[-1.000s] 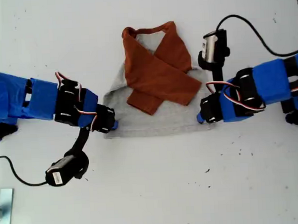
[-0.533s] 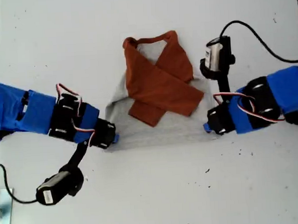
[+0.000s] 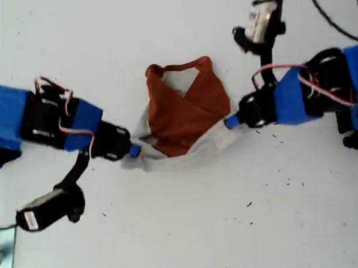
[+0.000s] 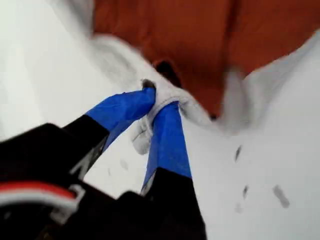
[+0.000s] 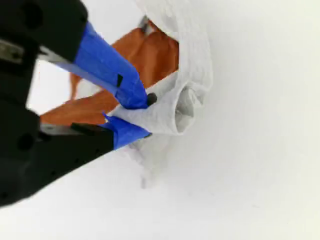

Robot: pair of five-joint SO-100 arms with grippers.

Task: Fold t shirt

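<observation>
My first gripper point(image 4: 159, 100) and second gripper point(image 5: 134, 116) each have jaws pinched on a grey hem corner of the shirt point(image 3: 187, 109), mid-surface point(image 3: 190, 229), bare white all around.

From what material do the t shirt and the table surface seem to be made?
The t shirt looks like soft knit fabric, probably cotton jersey: it bunches and rolls where my second gripper pinches the grey hem, with faint ribbed texture there. The sleeves are matte rust-orange and the body heather grey. The table looks hard, smooth and white, perhaps laminate or painted board, with small dark specks; I cannot tell which.
</observation>
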